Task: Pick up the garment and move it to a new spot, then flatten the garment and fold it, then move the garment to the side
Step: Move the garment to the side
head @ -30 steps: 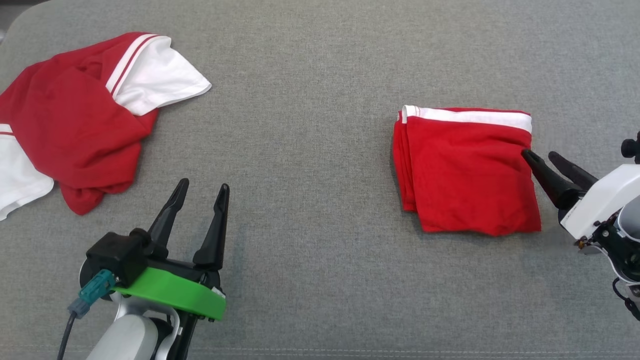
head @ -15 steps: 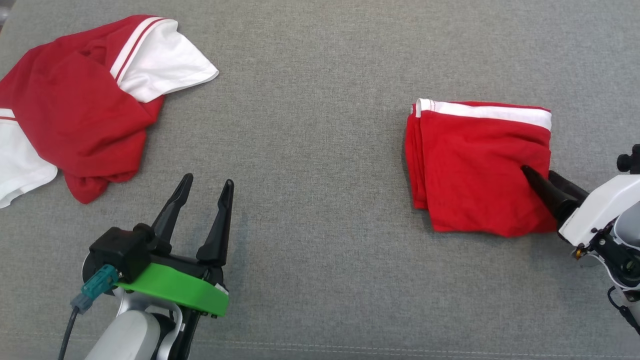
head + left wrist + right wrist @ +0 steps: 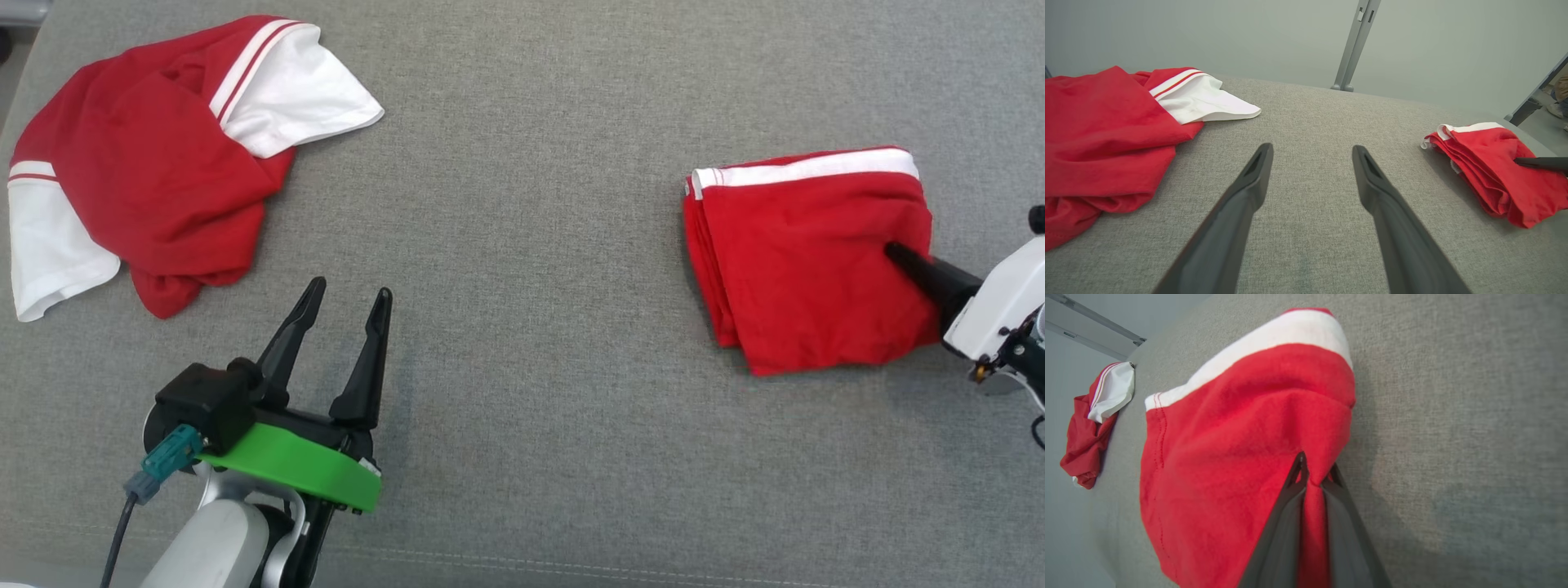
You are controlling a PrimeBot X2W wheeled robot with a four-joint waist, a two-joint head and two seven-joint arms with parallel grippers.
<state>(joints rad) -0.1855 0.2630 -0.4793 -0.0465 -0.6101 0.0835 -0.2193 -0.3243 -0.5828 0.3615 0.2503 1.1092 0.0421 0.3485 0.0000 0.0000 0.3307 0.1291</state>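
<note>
Closing on the cloth is what the right gripper (image 3: 898,255) has done since a second ago. Its fingers stood apart just beside the folded garment (image 3: 808,261) and now pinch a ridge of red fabric at its right-hand edge, puckering the cloth toward them. The head view has also shifted, but that is the camera.

The folded garment lies on the right half of the grey upholstered surface (image 3: 531,343), toward its far edge. Gripping at the edge probably catches several layers at once, so the fold should hold together while it is drawn aside, the last step.

The left gripper (image 3: 350,287) hovers over bare surface near the near edge, fingers spread and empty, likely kept clear. A crumpled garment (image 3: 155,171) lies by the far left corner, well apart.
</note>
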